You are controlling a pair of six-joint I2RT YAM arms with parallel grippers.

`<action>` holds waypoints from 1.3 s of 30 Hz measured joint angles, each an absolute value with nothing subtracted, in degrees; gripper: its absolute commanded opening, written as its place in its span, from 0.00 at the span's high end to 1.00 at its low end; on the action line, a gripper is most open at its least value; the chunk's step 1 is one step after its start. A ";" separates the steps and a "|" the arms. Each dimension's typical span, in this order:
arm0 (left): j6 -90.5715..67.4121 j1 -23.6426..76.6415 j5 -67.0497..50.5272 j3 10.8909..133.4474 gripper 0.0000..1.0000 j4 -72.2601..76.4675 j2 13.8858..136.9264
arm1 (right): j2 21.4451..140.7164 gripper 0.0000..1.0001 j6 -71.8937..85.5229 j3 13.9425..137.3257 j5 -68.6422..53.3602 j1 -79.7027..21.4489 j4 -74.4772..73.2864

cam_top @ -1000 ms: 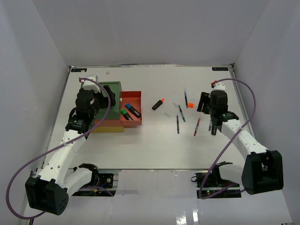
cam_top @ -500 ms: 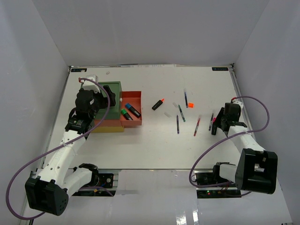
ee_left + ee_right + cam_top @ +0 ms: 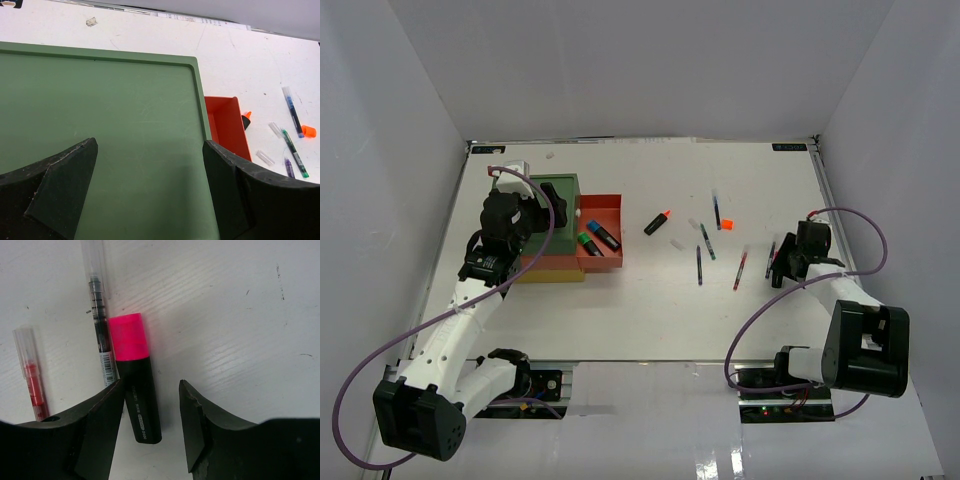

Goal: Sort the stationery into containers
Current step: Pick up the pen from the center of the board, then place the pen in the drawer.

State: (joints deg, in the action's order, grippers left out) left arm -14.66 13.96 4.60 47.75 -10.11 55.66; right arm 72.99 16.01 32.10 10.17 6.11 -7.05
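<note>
My right gripper (image 3: 151, 402) is low over the table and open. A stubby black highlighter with a pink cap (image 3: 137, 385) lies between its jaws, close to the left finger, with a gap to the right finger. A thin black pen (image 3: 100, 325) and a red pen (image 3: 32, 380) lie just left of it. The drawer stack (image 3: 560, 195) stands at the left, and its red-orange drawer (image 3: 601, 207) is pulled out, holding a blue-capped highlighter (image 3: 603, 235) and a green-capped one (image 3: 588, 243). My left gripper (image 3: 150, 150) hangs open over the stack's green top (image 3: 125, 100).
An orange-capped highlighter (image 3: 659, 222) lies mid-table. Thin pens (image 3: 699, 265) (image 3: 740, 270) (image 3: 717, 212) and a loose orange cap (image 3: 726, 224) are scattered between it and my right arm. The table's right edge (image 3: 840, 240) runs just beyond my right gripper (image 3: 780, 268).
My right arm has swung out toward the right edge and come down over the pink-capped highlighter, its jaws narrowing. The left arm has not moved.
</note>
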 measured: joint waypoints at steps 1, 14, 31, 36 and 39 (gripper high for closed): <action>-14.66 13.96 4.60 47.75 0.04 -10.11 55.66 | 73.32 0.47 16.01 32.10 10.00 6.11 -6.94; -14.66 13.96 4.43 47.75 0.03 -10.11 55.66 | 76.31 0.55 15.64 32.47 10.02 6.11 -5.91; -14.66 13.93 4.16 47.75 0.04 -10.11 55.66 | 69.21 0.78 12.86 36.47 10.26 1.69 -7.33; -14.63 13.96 4.01 47.75 0.04 -10.11 55.66 | 70.00 0.78 9.82 49.63 9.41 -16.75 -7.14; -14.63 13.93 4.03 47.75 0.03 -10.09 55.66 | 74.28 0.76 8.36 58.94 8.32 -27.46 -5.89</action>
